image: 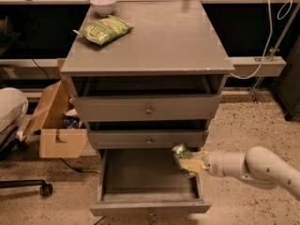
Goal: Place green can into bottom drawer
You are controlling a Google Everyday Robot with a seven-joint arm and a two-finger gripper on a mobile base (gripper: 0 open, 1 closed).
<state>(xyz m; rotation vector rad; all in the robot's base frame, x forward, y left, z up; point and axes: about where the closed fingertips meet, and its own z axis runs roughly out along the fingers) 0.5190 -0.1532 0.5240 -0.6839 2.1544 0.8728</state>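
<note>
Gripper point(187, 164) clamped on green can point(179, 152), arm reaching in from the right. Can sits over the right side of the pulled-out bottom drawer point(140, 177), just under the middle drawer point(147, 138) front. Cabinet top point(168, 41): snack bag point(104, 29), white bowl point(103, 3), far left. Cardboard box point(58, 137) on floor, left.

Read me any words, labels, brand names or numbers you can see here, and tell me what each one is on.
Nothing can be read for certain.
The snack bag on the cabinet top: pale lettering, too blurred to read.
The green can, held in the gripper over the open bottom drawer: mottled pattern, no legible text.
The cardboard box left of the cabinet: no readable print.
</note>
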